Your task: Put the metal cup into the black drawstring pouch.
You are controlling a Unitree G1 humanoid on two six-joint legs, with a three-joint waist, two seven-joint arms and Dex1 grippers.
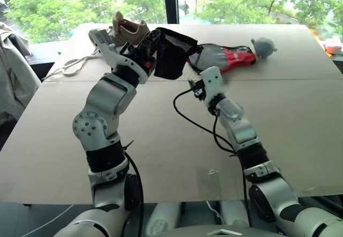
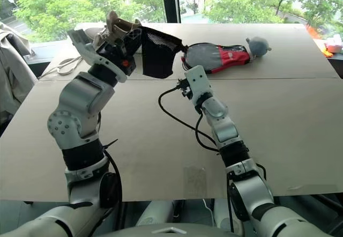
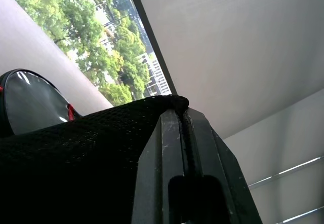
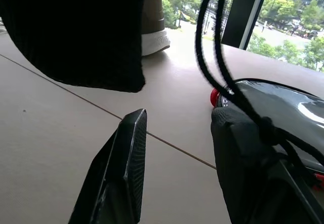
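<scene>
The black drawstring pouch [image 1: 172, 52] hangs in the air above the far part of the table. My left gripper [image 1: 153, 46] is shut on its upper edge, and the left wrist view shows the fabric pinched between the fingers [image 3: 167, 153]. My right gripper [image 4: 174, 153] is just below and beside the pouch [image 4: 76, 31]. It is open with nothing between its fingers. The pouch's thin black cords [image 4: 217, 57] dangle over one of its fingers [image 4: 243, 158]. The metal cup is out of view.
A black-and-red paddle-shaped case [image 1: 225, 57] lies right behind the right gripper, with a grey plush ball [image 1: 263, 46] at its end. A tan shoe [image 1: 128, 29] stands behind the left gripper, and a white cord [image 1: 75, 64] lies at the table's [image 1: 161, 156] left edge.
</scene>
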